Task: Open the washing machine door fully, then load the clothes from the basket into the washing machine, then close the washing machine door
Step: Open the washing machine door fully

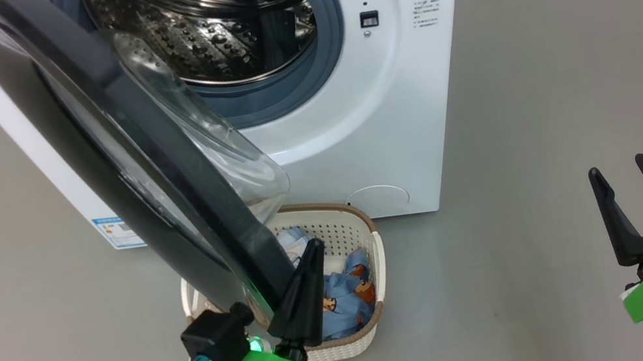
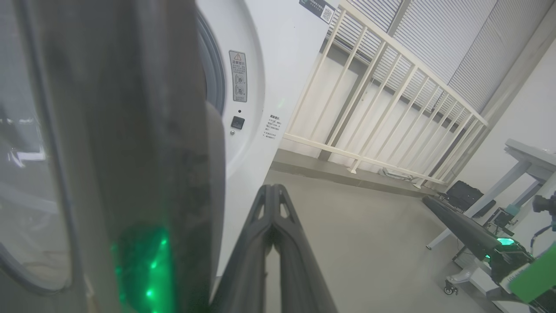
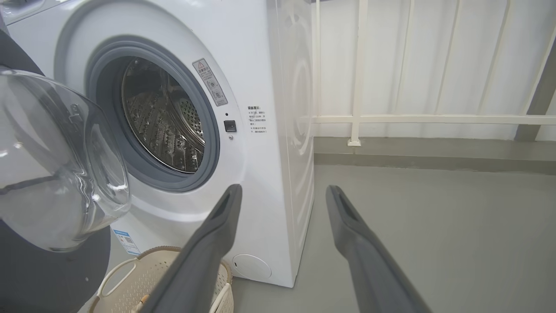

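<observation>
Door [image 1: 173, 167] stands swung out from the washer [image 1: 417, 124], likely not yet fully. Left tool [image 1: 315, 249], fingers together, is just beside the door's rim. Right tool [image 1: 617, 167], fingers apart, is empty, right of the washer. Clothes [image 1: 342, 299] lie in the basket [image 1: 369, 228] at the washer's foot; loading and closing remain.

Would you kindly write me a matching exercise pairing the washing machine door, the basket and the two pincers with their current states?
Things:
1. washing machine door
2. basket
3. left pincer
4. right pincer

States:
A. open, gripping nothing
B. on the floor, holding the clothes
C. shut, next to the door's rim
D. swung open on its hinge

Pairs: 1-D, 2-B, 3-C, 4-A
</observation>
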{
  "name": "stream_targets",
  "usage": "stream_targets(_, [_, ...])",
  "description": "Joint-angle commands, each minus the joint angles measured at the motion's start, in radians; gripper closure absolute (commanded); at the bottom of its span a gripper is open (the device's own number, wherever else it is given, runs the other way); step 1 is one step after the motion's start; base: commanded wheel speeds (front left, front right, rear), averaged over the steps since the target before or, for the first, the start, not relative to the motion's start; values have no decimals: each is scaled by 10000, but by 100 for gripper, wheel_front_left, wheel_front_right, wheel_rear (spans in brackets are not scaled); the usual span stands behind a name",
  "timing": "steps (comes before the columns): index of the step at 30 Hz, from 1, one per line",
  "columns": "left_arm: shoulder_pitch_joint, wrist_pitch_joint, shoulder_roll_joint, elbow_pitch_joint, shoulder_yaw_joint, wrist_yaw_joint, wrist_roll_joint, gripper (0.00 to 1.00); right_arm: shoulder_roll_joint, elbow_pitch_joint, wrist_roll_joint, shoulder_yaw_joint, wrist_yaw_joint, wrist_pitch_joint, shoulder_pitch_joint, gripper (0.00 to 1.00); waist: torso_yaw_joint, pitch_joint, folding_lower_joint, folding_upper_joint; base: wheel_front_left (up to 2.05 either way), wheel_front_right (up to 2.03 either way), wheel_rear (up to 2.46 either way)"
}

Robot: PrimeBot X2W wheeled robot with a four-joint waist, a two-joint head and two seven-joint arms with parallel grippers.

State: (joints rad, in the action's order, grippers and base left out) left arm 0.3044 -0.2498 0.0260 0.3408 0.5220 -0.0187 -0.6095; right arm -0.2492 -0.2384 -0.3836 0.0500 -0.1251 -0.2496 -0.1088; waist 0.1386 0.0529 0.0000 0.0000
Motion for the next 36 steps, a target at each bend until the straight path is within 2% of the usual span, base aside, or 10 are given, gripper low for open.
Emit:
stream_targets(1, [176,-119,243,-96,-649,67,15,100,-185,280,131,119,-56,-122,6,0,66,-11,0,0,0,0,0])
stream_targets(19, [-663,-120,243,-526,-1240,177,693,100,-235,426,248,85,-56,-122,93,0,1009,-42,0,0,0,0,0])
stream_targets(36, [-1577,-120,523,-1338,-2180,711,1049,100,-285,503,316,60,-56,-122,119,0,1917,81,0,0,0,0,0])
